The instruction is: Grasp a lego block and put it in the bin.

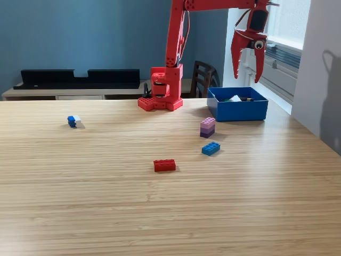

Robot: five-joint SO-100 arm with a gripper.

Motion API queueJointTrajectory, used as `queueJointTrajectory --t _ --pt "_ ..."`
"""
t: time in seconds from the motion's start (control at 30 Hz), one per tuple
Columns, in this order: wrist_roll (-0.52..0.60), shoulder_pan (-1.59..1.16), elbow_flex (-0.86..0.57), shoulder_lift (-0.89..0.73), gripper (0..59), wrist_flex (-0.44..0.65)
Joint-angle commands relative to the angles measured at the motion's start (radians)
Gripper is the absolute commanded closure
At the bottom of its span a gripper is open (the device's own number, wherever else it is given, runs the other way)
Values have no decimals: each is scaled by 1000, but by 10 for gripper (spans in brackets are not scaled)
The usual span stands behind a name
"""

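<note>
The red arm's gripper [247,68] hangs open in the air above the bin [237,111], with nothing between its fingers. The bin is a low blue box at the exterior view's right, with a few small pieces inside. On the wooden table lie a red lego block [164,165] near the middle, a blue block [210,148] to its right, a pink and purple stack [208,127] just in front of the bin, and a small blue and white block [73,121] far to the left.
The arm's red base [160,90] stands at the table's back edge, left of the bin. A dark chair [204,78] is behind it. A black shelf [80,78] runs along the blue wall. A white wall [319,69] borders the right side.
</note>
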Motion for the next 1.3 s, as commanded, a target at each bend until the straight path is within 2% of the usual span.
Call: queueJointTrajectory --t 0.03,0.07,0.17,0.27,0.37,0.83,1.3 --pt "-6 -8 -43 100 303 32" --pt "-11 -3 -44 103 335 32" --pt "-9 43 -48 112 500 32" --pt "-5 156 -64 112 585 32" --pt "-15 307 -92 114 585 32" --pt "-206 1055 -225 104 585 32" --pt "-253 1269 -244 101 585 29"
